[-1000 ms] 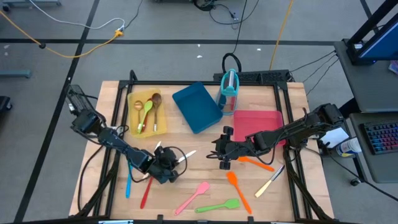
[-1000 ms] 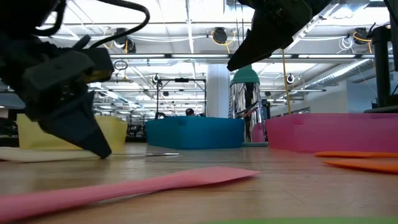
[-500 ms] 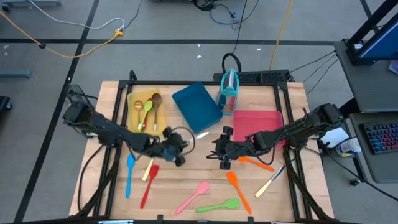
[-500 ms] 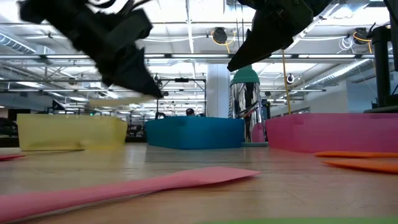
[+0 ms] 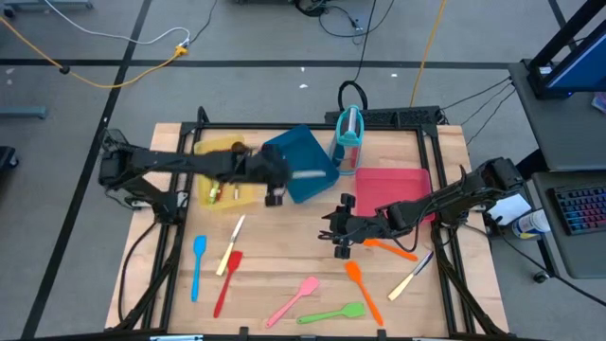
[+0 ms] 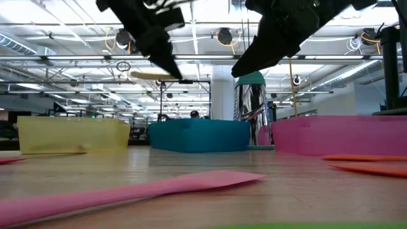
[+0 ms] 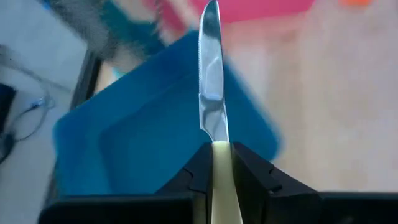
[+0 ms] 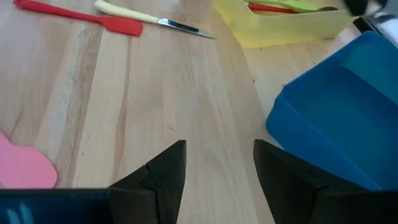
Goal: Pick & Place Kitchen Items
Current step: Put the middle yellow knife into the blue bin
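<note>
Left gripper (image 7: 217,171) has carried the clamped knife (image 7: 210,74) over the blue tray (image 7: 143,130).

high: overhead, straight down | low: tabletop level, facing room | wrists: close, both showing blue tray (image 7: 155,143)

The left gripper (image 5: 280,174) hangs over the flat blue tray (image 5: 299,163), beside the yellow tray (image 5: 223,172); the right gripper (image 5: 333,230) waits mid-table.
</note>
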`<state>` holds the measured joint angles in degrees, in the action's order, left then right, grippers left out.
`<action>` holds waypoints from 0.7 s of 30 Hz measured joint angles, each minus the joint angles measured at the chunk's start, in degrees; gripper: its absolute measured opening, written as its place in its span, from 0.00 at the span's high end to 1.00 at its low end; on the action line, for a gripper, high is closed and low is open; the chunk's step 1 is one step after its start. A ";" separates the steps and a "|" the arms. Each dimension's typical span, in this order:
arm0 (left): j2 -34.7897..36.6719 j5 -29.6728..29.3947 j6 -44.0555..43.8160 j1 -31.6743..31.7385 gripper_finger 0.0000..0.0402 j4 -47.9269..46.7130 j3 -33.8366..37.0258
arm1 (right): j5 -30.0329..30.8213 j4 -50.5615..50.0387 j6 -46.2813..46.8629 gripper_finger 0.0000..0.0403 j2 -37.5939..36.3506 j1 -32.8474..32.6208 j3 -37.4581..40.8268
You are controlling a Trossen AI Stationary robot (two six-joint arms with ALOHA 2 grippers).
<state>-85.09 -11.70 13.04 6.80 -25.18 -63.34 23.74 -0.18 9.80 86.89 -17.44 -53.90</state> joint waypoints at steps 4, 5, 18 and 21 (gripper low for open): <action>-2.89 5.16 8.14 6.48 0.89 -3.49 -3.19 | -0.01 2.51 0.02 0.55 0.00 -0.01 1.56; -3.57 6.90 10.60 7.77 0.89 -4.14 -3.25 | 0.00 2.54 0.02 0.55 0.02 -0.01 1.65; -15.51 10.43 39.97 16.47 0.89 2.38 -3.32 | 0.04 3.00 0.02 0.55 0.00 0.23 1.72; -18.20 10.25 42.97 16.75 0.89 4.22 -3.32 | 0.06 3.01 0.02 0.55 0.00 0.40 1.72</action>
<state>-103.28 -1.45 56.01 23.55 -20.96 -66.65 23.79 2.83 9.82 86.89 -17.04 -52.18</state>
